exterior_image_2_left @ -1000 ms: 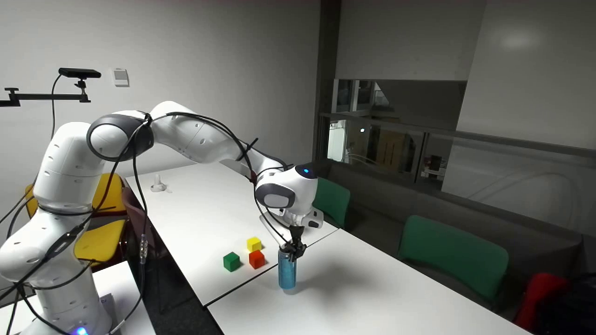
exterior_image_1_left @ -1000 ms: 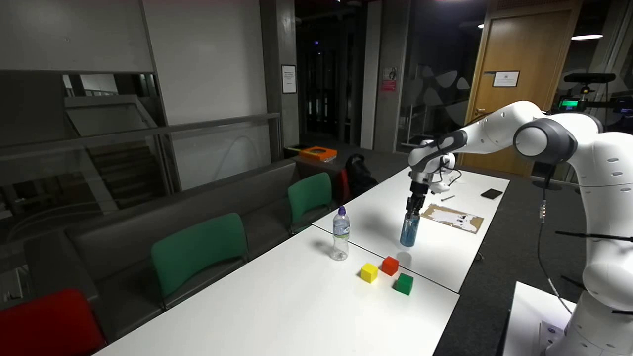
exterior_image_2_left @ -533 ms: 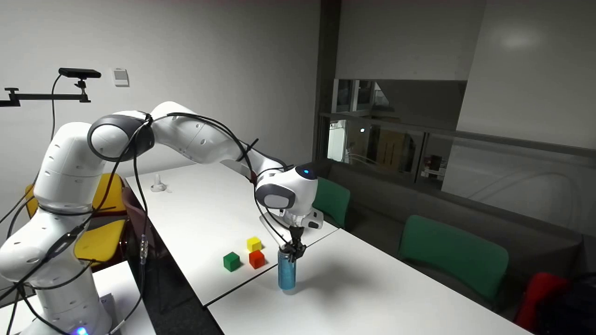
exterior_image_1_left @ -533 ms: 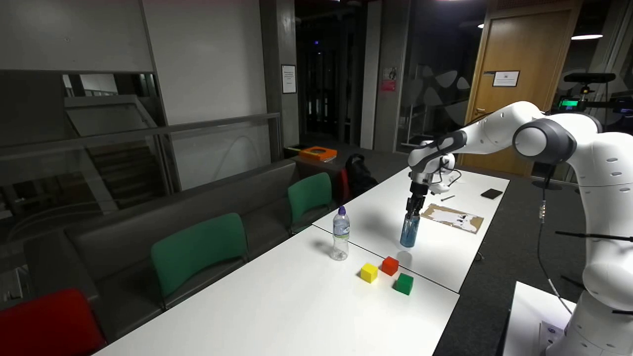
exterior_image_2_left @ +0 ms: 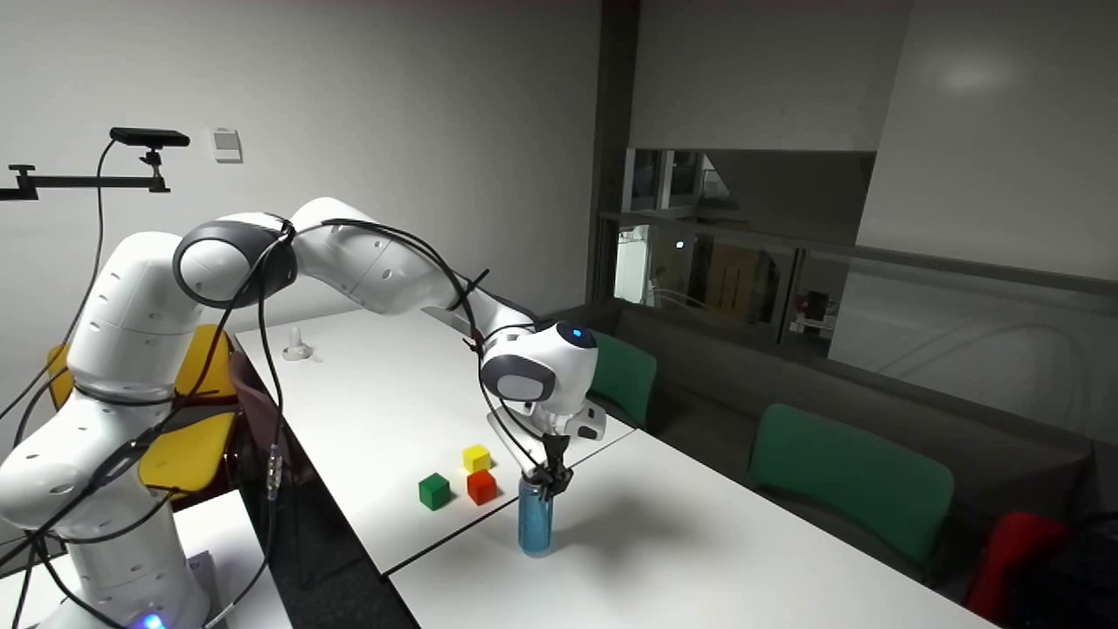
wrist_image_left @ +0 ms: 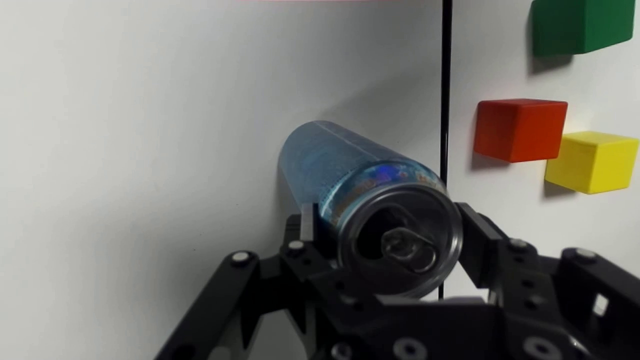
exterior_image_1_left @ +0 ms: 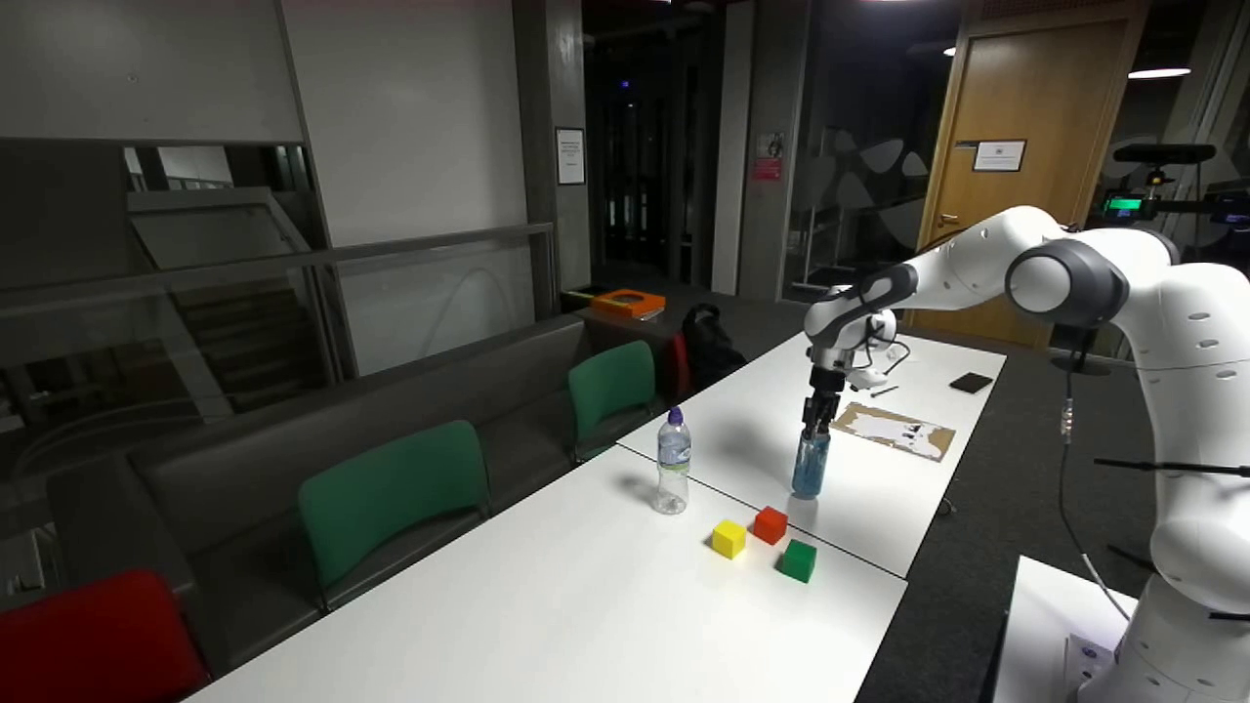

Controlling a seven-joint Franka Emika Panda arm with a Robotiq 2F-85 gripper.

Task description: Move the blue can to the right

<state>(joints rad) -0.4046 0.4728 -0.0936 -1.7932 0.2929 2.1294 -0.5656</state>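
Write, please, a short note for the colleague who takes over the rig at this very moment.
Gripper: closed around the top of the blue can.
Blue can: roughly upright, across the table seam from the red block, yellow block and green block; I cannot tell whether its base touches the table.
Done: the can is grasped.
Remaining: probably finish the move right, if it is not finished yet, set the can down, if it is not down yet, and release; how much of the move is made, I cannot tell.

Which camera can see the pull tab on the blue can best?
The wrist view: it looks onto the blue can from above, so the pull tab shows plainly. In both exterior views the can appears from the side, with the gripper at its top, and the tab cannot be made out.
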